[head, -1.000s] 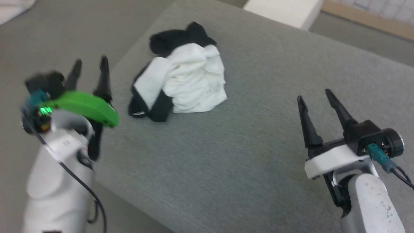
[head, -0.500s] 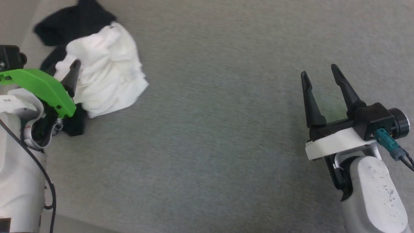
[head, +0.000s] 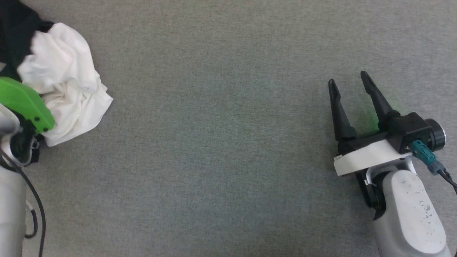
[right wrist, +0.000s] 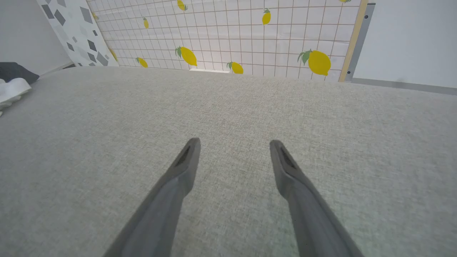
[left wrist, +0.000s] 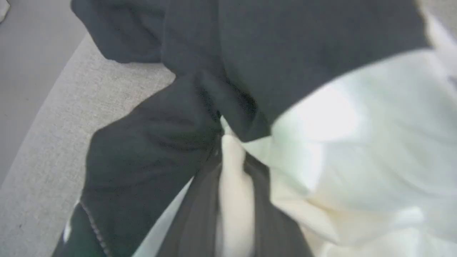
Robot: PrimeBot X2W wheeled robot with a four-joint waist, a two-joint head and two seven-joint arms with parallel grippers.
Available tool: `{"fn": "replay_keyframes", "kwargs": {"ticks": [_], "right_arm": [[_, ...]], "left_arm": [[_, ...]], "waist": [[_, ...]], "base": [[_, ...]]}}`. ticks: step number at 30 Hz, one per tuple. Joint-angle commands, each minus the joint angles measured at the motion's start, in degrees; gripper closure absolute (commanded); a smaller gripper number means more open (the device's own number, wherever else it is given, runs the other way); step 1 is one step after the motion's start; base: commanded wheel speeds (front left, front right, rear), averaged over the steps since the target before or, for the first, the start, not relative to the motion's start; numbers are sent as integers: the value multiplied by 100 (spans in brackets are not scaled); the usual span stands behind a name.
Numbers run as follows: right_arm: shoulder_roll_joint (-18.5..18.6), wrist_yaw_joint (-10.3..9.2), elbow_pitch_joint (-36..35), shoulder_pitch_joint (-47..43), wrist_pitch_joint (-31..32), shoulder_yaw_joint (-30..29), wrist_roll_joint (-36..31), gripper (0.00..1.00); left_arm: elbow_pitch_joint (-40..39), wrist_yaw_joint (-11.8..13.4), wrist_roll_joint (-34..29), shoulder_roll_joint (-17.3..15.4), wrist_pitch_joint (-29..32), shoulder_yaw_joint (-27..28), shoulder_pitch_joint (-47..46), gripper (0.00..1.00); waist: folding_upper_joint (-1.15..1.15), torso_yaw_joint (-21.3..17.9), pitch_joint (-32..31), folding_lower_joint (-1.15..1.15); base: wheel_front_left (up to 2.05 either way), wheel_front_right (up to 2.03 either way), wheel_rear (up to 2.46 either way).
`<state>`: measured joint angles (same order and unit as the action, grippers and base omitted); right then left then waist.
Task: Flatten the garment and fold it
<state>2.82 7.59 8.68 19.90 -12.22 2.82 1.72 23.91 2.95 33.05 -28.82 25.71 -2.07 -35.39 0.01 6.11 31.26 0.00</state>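
Surface: grey woven cushion (head: 221,150), flat and bare beneath both my arms. It looks soft, so I judge my fingers can press into it to get under cloth.
Left hold: my left gripper (left wrist: 230,139) has its fingers drawn narrow, pinching a fold of white fabric that runs up between them.
Why that hold: I judge that gripping one fold lets me lift the heap and shake it open before any smoothing.
Garment: the black-and-white long-sleeve shirt (head: 68,89) is crumpled in a heap right at my left fingertips. Its white body lies to their right, and a black sleeve (left wrist: 150,150) is draped to their left and beyond them.
Progress: nothing is flattened or folded yet, so this is the very first step.
Right hold: my right gripper (head: 348,78) has its fingers spread wide and holds nothing. It sits low over bare cushion, well apart from the shirt, which lies far off to its left.
Why it idles: I judge it is kept free to take a second edge once the shirt opens.
Cushion edge: the cushion ends to the left of my left fingertips, with darker grey floor (left wrist: 21,53) beyond.
Far room: a lemon-print tiled panel (right wrist: 250,32) stands past my right fingertips. A grey-diamond panel (right wrist: 76,28) is to its left and a plain white wall (right wrist: 410,35) to its right.
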Motion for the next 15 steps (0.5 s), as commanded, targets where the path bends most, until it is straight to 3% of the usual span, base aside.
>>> {"fn": "replay_keyframes", "kwargs": {"ticks": [1, 8, 15], "right_arm": [[6, -10, 77, -33, -37, 0, 59, 0], [6, -10, 379, -298, -117, -36, 243, 0], [6, -10, 635, -563, -182, -81, 484, 0]], "left_arm": [[139, 57, -178, 112, -271, -111, 290, 100], [-100, 340, -1092, -298, -2623, 21, 73, 100], [-680, 303, -1535, -443, -3571, -180, -310, 100]], "waist": [[-1, 52, -306, 0], [-1, 76, -1283, 0], [-1, -119, -2145, 0]], "base": [[0, 0, 0], [0, 0, 0], [0, 0, 0]]}}
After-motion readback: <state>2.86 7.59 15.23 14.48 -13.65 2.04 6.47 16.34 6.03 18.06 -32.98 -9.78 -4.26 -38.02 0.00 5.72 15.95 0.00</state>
